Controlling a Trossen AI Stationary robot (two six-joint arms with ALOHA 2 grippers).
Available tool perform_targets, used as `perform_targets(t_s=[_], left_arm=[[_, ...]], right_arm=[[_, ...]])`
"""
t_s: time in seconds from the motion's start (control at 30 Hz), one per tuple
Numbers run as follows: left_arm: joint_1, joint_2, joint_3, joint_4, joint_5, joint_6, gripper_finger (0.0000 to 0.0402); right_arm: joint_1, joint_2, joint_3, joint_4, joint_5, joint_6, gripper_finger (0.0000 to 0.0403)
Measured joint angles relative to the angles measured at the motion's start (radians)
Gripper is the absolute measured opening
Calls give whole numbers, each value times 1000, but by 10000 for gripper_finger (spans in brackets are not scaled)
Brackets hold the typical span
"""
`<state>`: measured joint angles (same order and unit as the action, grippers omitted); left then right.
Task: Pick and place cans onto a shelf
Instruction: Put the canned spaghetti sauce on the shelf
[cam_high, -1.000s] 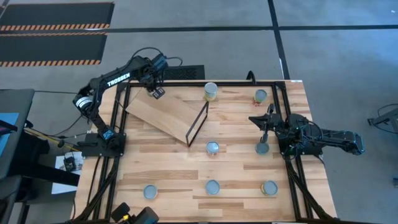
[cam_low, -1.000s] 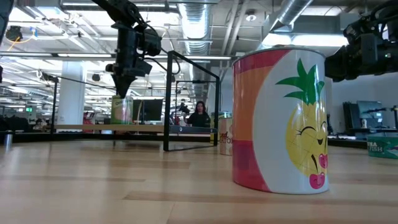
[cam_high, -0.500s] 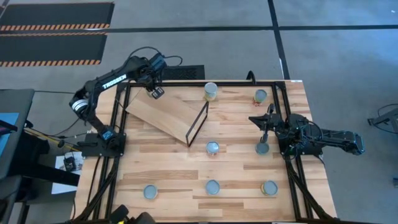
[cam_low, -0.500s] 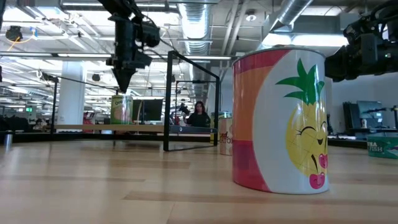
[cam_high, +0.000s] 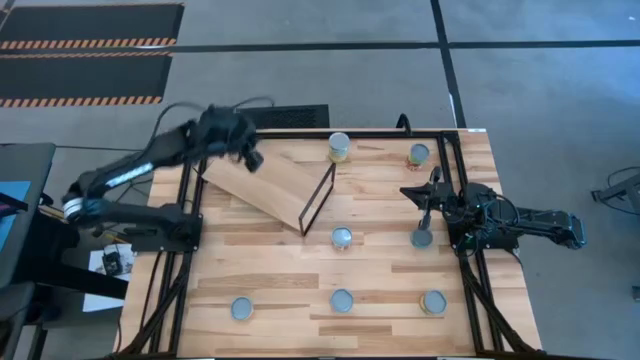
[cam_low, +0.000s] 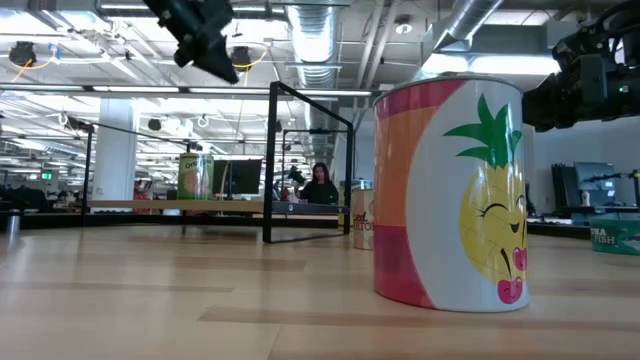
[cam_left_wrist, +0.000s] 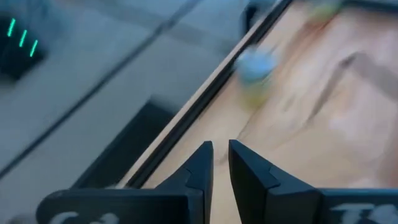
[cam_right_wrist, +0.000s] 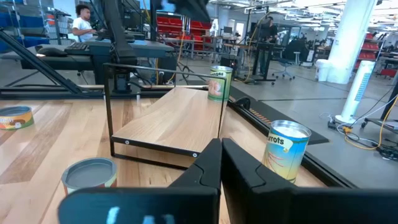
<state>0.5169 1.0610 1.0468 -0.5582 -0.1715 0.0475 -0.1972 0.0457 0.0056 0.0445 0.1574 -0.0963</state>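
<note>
Left gripper (cam_high: 247, 157) hangs above the far corner of the shelf (cam_high: 265, 188), at the back left of the table (cam_high: 270, 270). Smeared in the high and left wrist views, so judged to be in quick motion. Jaws nearly closed, only a slit between them, nothing held. Yellow-green can (cam_low: 195, 177) upright at that same end of the shelf, apparently on the board and close to its edge, directly under the gripper in the low view; hidden by the arm from above. Loose cans (cam_high: 342, 300) on the table, seven counted from above, well apart from one another. Right gripper (cam_right_wrist: 217, 152) waits over the right side of the table, just beside the right-hand can (cam_high: 422, 238). Jaws closed, nothing between them.

Main risk, as a judgement: a fast swing of the left arm so close over the yellow-green can, with a brush from a finger or the wrist enough to tip it or push it off the board edge. Second: a descent onto the next can with jaws this narrow, ending in a press on the lid and a toppled or skidding tin instead of a grasp; needs full opening first. Third: a carried can striking the thin black frame (cam_high: 318, 198) on the way in. Fourth: both arms reaching for the middle can (cam_high: 341, 238) at once, with contact between them.
</note>
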Motion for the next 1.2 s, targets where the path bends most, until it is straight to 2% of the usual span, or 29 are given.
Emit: perform_targets(t_s=[0.13,0.27,0.4,0.5,0.57,0.7,0.87,1.07,1.2], left_arm=[[-117,-161,-288,402,61,2,41],[-196,-266,-542,725,127,10,41],[-243,-310,-738,952,164,37,41],[-247,-311,-838,1055,141,73,41],[-234,-311,-876,1106,136,43,35],[-200,-311,-902,1115,207,-8,5],[-151,-311,-903,1123,266,15,1],[-85,-309,-902,1156,351,21,1],[-59,-309,-902,1157,346,37,0]], right_arm=[[0,0,0,0,0,0,28],[0,0,0,0,0,0,28],[0,0,0,0,0,0,29],[0,0,0,0,0,0,28],[0,0,0,0,0,0,27],[0,0,0,0,0,0,29],[0,0,0,24,3,2,27],[-1,0,0,230,3,2,28],[-11,-1,4,374,9,-72,24]])
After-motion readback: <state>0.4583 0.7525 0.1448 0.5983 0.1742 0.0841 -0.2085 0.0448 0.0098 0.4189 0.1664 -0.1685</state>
